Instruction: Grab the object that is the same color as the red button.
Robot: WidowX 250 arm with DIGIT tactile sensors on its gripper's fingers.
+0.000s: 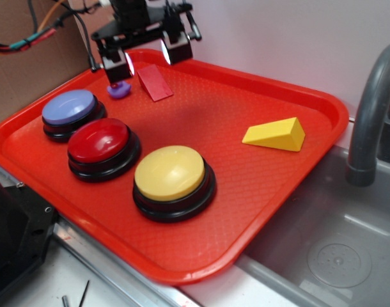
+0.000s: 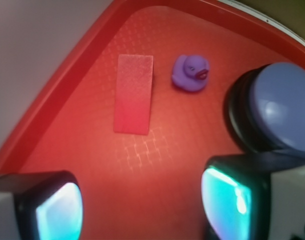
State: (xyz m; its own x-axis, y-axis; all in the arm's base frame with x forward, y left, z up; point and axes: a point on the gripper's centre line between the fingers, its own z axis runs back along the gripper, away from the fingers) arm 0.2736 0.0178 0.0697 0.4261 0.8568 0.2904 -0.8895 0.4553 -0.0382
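Note:
The small flat red wedge (image 1: pixel 155 83) lies on the red tray (image 1: pixel 259 192) near its far left corner; in the wrist view it (image 2: pixel 134 94) lies lengthwise ahead of the jaws. My gripper (image 1: pixel 148 59) hangs open and empty just above the tray, short of the wedge's near end. In the wrist view my gripper (image 2: pixel 142 205) shows two glowing pads wide apart with bare tray between them. The red button (image 1: pixel 99 142) with its glossy dome on a black base sits at the tray's left front, apart from the gripper.
A purple duck (image 1: pixel 119 89) (image 2: pixel 191 73) sits just left of the wedge. A blue-purple button (image 1: pixel 70 109) (image 2: pixel 280 107), a yellow button (image 1: pixel 171 176) and a yellow wedge (image 1: pixel 276 134) also stand on the tray. A sink (image 1: pixel 335 256) and grey faucet (image 1: pixel 371 109) are at right.

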